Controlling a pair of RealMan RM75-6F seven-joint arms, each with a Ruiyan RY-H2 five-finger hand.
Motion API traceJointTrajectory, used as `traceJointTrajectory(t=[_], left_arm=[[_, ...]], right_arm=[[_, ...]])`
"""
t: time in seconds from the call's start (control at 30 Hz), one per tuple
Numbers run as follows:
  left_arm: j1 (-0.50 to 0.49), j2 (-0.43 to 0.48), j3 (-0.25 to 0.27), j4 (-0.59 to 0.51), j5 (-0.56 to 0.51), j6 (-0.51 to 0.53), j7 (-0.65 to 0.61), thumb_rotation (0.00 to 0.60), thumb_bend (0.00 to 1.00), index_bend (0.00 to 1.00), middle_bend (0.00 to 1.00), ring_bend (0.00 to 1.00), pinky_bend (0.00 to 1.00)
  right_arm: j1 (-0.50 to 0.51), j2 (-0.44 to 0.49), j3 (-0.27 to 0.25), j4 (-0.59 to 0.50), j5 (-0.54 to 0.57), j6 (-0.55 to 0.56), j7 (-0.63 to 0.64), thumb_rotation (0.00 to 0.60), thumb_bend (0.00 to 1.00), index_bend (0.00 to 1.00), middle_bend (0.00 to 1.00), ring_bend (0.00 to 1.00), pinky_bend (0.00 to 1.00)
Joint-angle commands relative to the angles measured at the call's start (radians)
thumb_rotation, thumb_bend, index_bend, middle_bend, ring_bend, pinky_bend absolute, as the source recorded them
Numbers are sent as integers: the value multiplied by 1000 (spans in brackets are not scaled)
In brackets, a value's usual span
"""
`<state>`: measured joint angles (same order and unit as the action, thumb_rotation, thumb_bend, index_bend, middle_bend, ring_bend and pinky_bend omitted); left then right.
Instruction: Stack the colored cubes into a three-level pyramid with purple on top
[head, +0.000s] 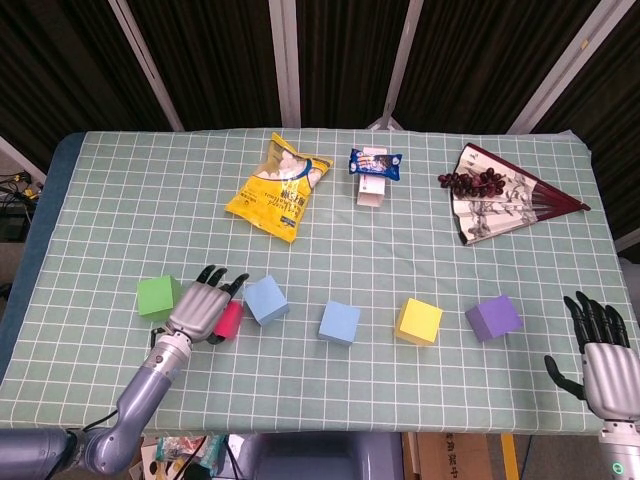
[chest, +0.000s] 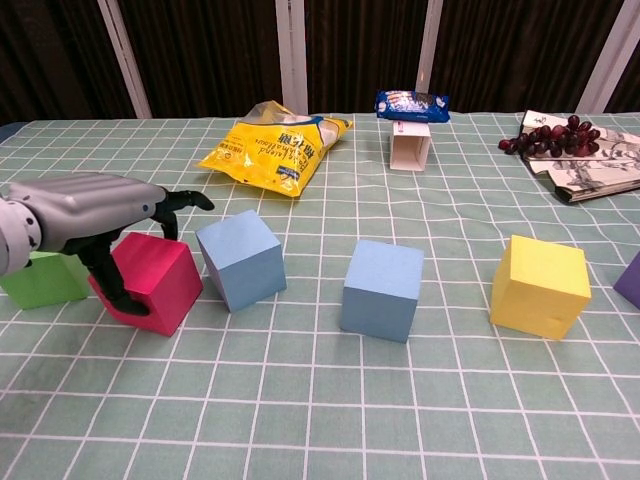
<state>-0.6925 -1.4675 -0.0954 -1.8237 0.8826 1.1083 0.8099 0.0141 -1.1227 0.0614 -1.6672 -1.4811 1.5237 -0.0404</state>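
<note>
**Left hand on the pink cube**

The left hand (chest: 95, 215) is over the pink cube (chest: 155, 285). The thumb sits on the cube's left side and the fingers (chest: 180, 202) reach over its top, spread a little and curved. It looks like the hand is wrapping around the cube, but I cannot tell for sure if it has a firm hold. The cube seems to be tipped a bit, with one edge down on the table (head: 120, 210).

The pink cube sits right under this hand, so the left hand is the one to move it. The green cube (head: 157, 297) is just beside the hand on its left. The first light blue cube (head: 265, 300) is just beside the pink cube on its right, very close. Then come the second light blue cube (head: 340, 322), the yellow cube (head: 419, 321) and the purple cube (head: 493, 317), all in a row with gaps between them.

The right hand (head: 600, 350) is well apart from all of this, at the near right edge of the table. Its fingers are spread and it holds nothing. The purple cube is nearest to it.

No cube sits on another one yet, so the pyramid is not begun. I think the bottom row comes first.
</note>
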Motion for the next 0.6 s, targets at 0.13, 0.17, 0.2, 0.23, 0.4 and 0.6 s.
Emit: traceJointTrajectory(t=[0.13,0.17,0.2,0.23,0.4,0.6], left_arm=[[5,-25,-14,10,-31,42,-14,600,201,27,441,95,80],[3,-36,-18,14,-36,52,-10,600,201,29,441,95,80],[1,-43,-19,17,-39,57,-7,600,201,31,441,95,80],[-2,-54,-22,20,-44,63,-4,600,201,32,441,95,80],[-22,-107,-44,39,-75,81,11,600,201,34,441,95,80],[-57,-166,-81,65,-96,104,34,600,201,34,442,95,80]], right_arm=[[0,0,-1,-1,-2,0,1,600,348,0,0,0,0],[0,0,-1,-1,-3,0,1,600,347,0,0,0,0],[0,0,-1,-1,-3,0,1,600,347,0,0,0,0],[0,0,-1,-1,-4,0,1,600,347,0,0,0,0],[-1,0,-1,-1,-5,2,3,600,347,0,0,0,0],[-3,3,-1,-3,-4,2,7,600,347,0,0,0,0]])
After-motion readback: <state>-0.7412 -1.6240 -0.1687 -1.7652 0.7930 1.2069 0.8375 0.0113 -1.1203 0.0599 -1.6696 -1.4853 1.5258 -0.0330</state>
